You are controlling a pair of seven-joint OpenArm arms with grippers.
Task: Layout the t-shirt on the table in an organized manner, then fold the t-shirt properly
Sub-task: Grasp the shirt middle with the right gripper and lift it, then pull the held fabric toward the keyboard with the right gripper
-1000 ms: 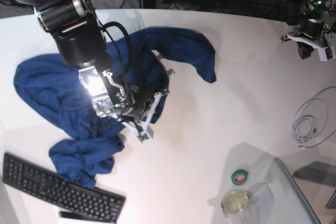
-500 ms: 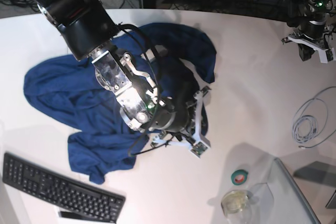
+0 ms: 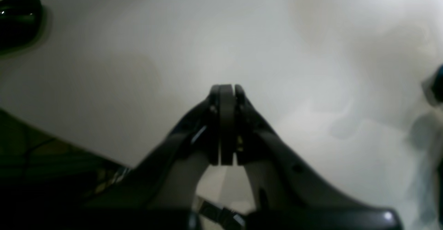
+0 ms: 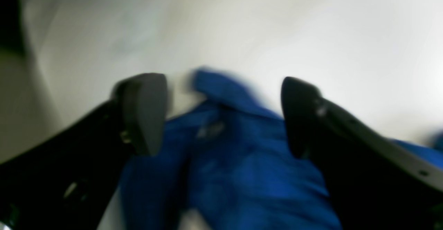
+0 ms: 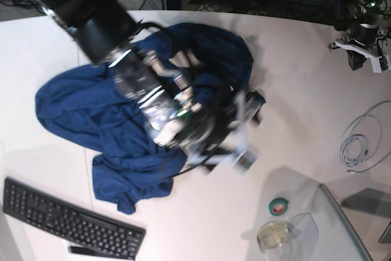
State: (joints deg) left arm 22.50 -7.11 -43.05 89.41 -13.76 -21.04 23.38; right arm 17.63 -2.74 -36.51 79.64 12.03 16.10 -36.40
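Across the left half of the counter (image 5: 305,53), the t-shirt (image 5: 85,105) lies crumpled, one bunched lobe reaching toward the near edge just short of the keyboard (image 5: 67,221) and another fold arching toward the far edge. Right tool (image 4: 223,114): motion-blurred in the base view, poised above the shirt's right-hand margin near the counter's middle; the wrist view shows both fingers (image 4: 145,112) spread wide with blue cloth lying between and beneath them, neither finger visibly pinching it. Left tool (image 3: 223,124): fingers pressed flat together with nothing between them, hovering over bare white surface by the far right corner. Coiled pale cable (image 5: 360,139): near the right edge. Green tape roll (image 5: 280,206) and clear round container (image 5: 274,235): close together toward the near right corner, well apart from the shirt.
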